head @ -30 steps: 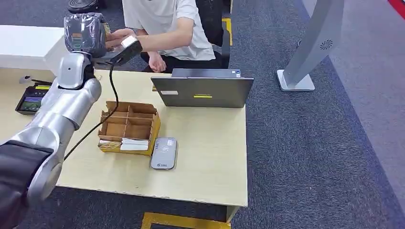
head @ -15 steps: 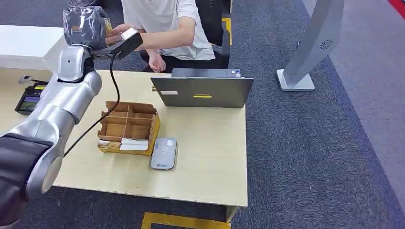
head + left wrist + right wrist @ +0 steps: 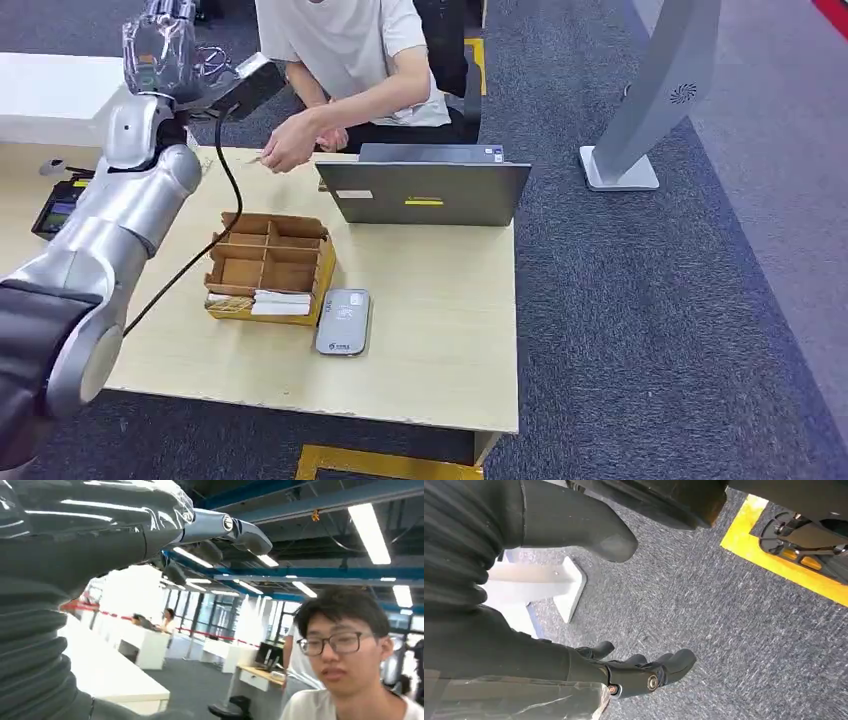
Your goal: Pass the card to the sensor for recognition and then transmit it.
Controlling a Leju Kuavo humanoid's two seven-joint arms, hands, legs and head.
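1. Our left hand (image 3: 165, 45), wrapped in clear plastic, is raised high beyond the far left corner of the pale wooden table (image 3: 430, 300); in the left wrist view its dark fingers (image 3: 235, 530) stretch out, apart, holding nothing.
2. Our right hand (image 3: 644, 672) hangs over grey carpet with its fingers loosely apart and nothing between them.
3. The person in a white T-shirt (image 3: 350, 50) sits behind the table, one hand (image 3: 290, 148) lowered over its far edge and pinching what looks like the thin card (image 3: 254, 158), though it is too small for us to be sure.
4. The grey rounded card sensor (image 3: 344, 321) lies near the table's front edge, just beside the brown cardboard divider box (image 3: 268, 265).
5. A grey laptop (image 3: 425, 190) stands at the table's far edge.
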